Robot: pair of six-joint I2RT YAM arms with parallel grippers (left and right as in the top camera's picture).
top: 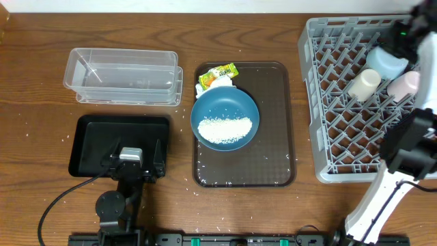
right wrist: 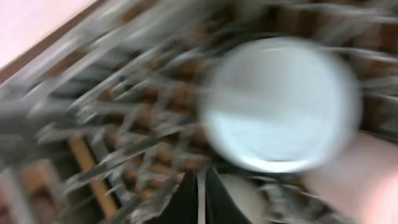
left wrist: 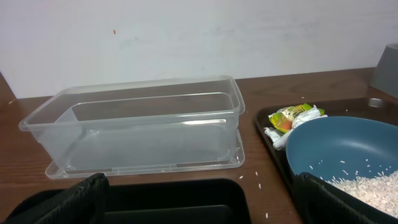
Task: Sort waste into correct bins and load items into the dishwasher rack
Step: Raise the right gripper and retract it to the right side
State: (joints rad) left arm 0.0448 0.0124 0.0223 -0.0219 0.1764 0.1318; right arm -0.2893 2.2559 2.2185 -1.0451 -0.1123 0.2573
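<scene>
The dark-blue dish (top: pixel 224 119) sits on the brown tray and holds a heap of white rice (top: pixel 224 129); both also show in the left wrist view, the dish (left wrist: pixel 348 146) and the rice (left wrist: pixel 367 186). The yellow-green wrapper with white paper (top: pixel 217 75) lies behind the dish, also seen in the left wrist view (left wrist: pixel 292 118). The light-blue bowl (top: pixel 386 63), cream cup (top: pixel 363 83) and pink cup (top: pixel 404 84) rest in the grey rack (top: pixel 328 102). My left gripper (top: pixel 133 162) is open and empty over the black tray (top: pixel 92 140). My right gripper (top: pixel 403 42) is above the rack by the bowl (right wrist: pixel 283 102); its fingers (right wrist: pixel 200 193) look shut and empty, and the view is blurred.
The clear tub (top: pixel 123 75) stands behind the black tray, also in the left wrist view (left wrist: pixel 143 124). The brown tray (top: pixel 273 137) lies between the bins and the rack. Loose rice grains are scattered on the wooden table. My right arm crosses the rack's right edge.
</scene>
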